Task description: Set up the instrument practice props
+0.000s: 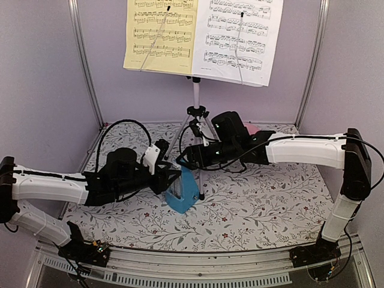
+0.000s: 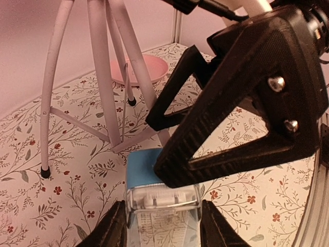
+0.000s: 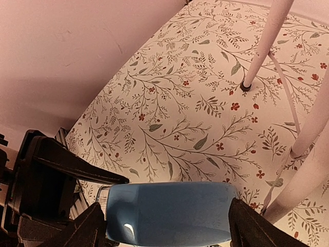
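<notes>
The pale music stand [image 1: 195, 93] rises on silver tripod legs [image 2: 100, 77] at the back, carrying a yellow sheet [image 1: 161, 33] and a white sheet [image 1: 240, 39]. In front of the legs the blue metronome [image 1: 183, 195] leans on the floral table. My right gripper [image 3: 167, 206] comes from the right and is closing on its blue sides [image 3: 169, 216]. From the left, my left gripper [image 2: 163, 206] straddles the clear-fronted top [image 2: 146, 170], fingers closed on either side. Both grippers crowd together there in the top view.
A pink round plate [image 2: 141, 69] lies behind the tripod near the back wall. One tripod foot [image 3: 245, 86] stands just beyond the metronome. Metal frame posts [image 1: 84, 60] and purple walls close in the floral table [image 1: 258, 210].
</notes>
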Controlling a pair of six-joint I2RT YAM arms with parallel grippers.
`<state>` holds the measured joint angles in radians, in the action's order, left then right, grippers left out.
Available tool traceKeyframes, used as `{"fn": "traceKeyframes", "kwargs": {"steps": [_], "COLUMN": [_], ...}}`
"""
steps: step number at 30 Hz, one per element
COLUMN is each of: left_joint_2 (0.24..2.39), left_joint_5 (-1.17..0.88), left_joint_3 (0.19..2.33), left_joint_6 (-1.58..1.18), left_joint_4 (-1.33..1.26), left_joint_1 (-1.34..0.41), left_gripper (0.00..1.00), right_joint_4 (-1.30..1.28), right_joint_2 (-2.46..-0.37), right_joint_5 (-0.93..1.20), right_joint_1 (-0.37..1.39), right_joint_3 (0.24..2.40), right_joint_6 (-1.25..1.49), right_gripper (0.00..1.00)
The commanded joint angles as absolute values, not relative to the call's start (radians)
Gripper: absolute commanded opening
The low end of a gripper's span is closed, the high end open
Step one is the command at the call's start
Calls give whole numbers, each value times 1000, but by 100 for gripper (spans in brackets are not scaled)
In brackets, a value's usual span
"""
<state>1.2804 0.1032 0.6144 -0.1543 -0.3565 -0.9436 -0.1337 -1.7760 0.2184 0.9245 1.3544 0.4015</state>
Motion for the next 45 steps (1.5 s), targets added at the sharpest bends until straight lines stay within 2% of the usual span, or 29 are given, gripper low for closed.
{"fn": "traceKeyframes", "kwargs": {"steps": [1,6,16,45], "left_joint_2": [1257,1219,1187,1182], "left_joint_5": [83,81,57,8], "left_joint_3": [601,570,541,555], "left_joint_6": [-173,-181,-181,-151], "left_joint_4": [-390,-370,-353,-375], "left_joint_1": [-925,-926,-933,-968], "left_gripper": [36,30,26,22], "right_joint_4": [-220,-230,-258,-268], "right_joint_2": [-1809,-1815,-1840,-1836], "right_joint_5": [191,181,149,59], "right_joint_1": [932,940,949,930], "right_joint_3": [1352,1337,1301,1102], "right_joint_6": [375,363,336,337], "right_gripper": [83,83,82,80]}}
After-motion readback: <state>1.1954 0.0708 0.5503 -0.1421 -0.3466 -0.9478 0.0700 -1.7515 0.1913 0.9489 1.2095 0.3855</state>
